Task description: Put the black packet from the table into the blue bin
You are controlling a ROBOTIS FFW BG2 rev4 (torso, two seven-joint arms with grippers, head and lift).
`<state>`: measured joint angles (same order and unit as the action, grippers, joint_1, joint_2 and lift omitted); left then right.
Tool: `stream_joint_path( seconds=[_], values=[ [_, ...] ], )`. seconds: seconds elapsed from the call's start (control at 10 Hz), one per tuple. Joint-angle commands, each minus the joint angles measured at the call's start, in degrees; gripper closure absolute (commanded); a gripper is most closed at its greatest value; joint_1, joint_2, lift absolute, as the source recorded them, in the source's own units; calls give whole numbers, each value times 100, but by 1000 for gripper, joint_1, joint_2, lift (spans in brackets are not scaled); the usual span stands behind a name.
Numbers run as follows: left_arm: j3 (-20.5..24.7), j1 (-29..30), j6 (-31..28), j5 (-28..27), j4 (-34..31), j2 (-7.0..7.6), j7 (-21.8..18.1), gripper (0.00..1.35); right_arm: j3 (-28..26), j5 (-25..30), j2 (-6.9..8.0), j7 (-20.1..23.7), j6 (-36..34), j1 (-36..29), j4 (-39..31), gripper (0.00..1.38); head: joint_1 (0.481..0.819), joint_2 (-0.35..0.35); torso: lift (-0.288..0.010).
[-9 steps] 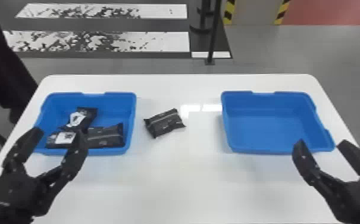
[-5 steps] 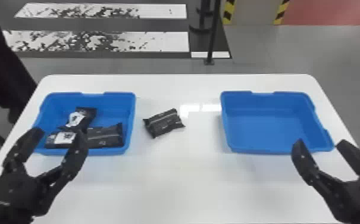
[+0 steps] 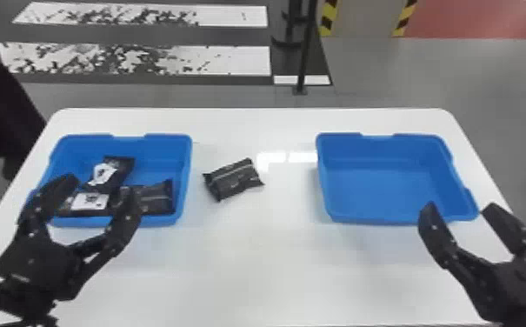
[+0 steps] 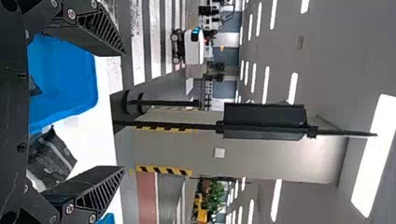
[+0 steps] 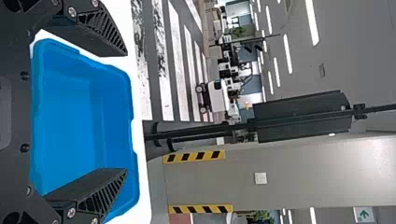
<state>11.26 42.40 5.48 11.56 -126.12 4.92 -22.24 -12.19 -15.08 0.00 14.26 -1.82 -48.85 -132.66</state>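
Left gripper point(image 3: 101, 187) edging forward and inward now, fingers spread wide and empty, right gripper point(image 3: 460, 207) also wide and empty, black packet point(image 3: 233, 179) still lying on the table point(image 3: 248, 269) between blue bins point(image 3: 374, 187)

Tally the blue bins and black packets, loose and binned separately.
Blue bins, left bin and right bin: 2
Loose packet on the table: 1
Binned packets, all in the left bin: 3
Total: 6
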Motion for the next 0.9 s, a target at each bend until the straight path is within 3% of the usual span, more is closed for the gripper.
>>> stream_joint_path(
  seconds=[0.0,0.2,0.4,0.8],
  values=[
    [-86,-500,-295,-356,385,18,-210,163,8,0,5,-2,0,6,13,133,695,-43,-110],
    [-383,-1442,-590,-711,1271,71,-623,163,8,11,5,6,0,62,27,133,695,-72,-110],
    [-1012,-2272,-942,-836,1861,150,-711,163,19,34,5,6,0,90,41,133,695,-105,-110],
    [-1709,-3523,-1490,-1602,2888,132,-1107,168,54,46,5,6,0,161,97,133,695,-207,-110]
  ],
)
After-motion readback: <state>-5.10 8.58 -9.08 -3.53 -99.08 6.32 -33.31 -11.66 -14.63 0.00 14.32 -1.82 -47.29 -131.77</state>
